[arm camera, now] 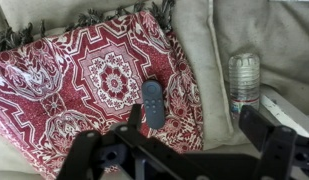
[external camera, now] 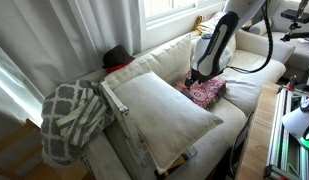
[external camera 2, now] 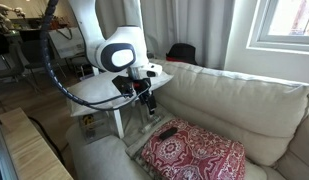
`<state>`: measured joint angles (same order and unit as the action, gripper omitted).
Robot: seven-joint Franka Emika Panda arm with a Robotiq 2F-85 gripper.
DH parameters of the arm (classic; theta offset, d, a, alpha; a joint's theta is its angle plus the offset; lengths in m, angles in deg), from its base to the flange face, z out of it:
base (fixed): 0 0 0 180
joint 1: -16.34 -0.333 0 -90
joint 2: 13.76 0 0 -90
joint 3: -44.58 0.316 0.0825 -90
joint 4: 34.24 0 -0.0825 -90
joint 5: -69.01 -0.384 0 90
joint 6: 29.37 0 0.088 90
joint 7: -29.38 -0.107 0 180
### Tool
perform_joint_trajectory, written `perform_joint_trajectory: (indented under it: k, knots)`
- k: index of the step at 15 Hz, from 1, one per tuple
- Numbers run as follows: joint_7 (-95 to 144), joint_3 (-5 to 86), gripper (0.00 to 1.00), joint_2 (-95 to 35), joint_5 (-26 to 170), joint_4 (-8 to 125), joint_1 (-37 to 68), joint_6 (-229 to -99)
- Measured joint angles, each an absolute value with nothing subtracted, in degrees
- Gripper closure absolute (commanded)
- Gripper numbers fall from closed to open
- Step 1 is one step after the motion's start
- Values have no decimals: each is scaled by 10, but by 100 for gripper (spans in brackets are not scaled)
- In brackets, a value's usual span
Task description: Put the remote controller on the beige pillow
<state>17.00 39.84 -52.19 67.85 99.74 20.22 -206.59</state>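
The claw (arm camera: 170,142) hangs just above the red patterned pillow (arm camera: 64,90) with its jaws spread wide and nothing between them. The remote controller (arm camera: 152,103) lies flat on that pillow, just ahead of the claw in the wrist view and not touching it. Its long side runs away from the claw, so the jaws look set to close across its narrow width.

The first worry, I'd say, is the softness underneath. The remote is slim and sits low in the fabric. If the claw drops too little it may close on air. If it drops too far it may press the cushion down, tip the remote, or pinch cloth along with it.

A nudge from one finger could also send the remote sliding toward the pillow's edge, where a clear bottle (arm camera: 244,82) lies in the gap beside it. It would be awkward to pick up from there.

Farther off, the beige pillow (external camera: 164,112) sits well apart from the red one, beside the grey-and-white blanket (external camera: 69,115). It looks puffed and somewhat tilted. A smooth remote let go too high, or too near the edge, could slip off it.
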Motion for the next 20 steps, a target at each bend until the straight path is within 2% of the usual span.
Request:
perform_joint_trajectory:
  k: [8,13,20]
  knots:
    - [183,400,0,-534,678,981,208,-2061]
    - [312,461,0,-617,685,896,310,-2039]
    - [414,469,0,-727,693,770,353,-1971]
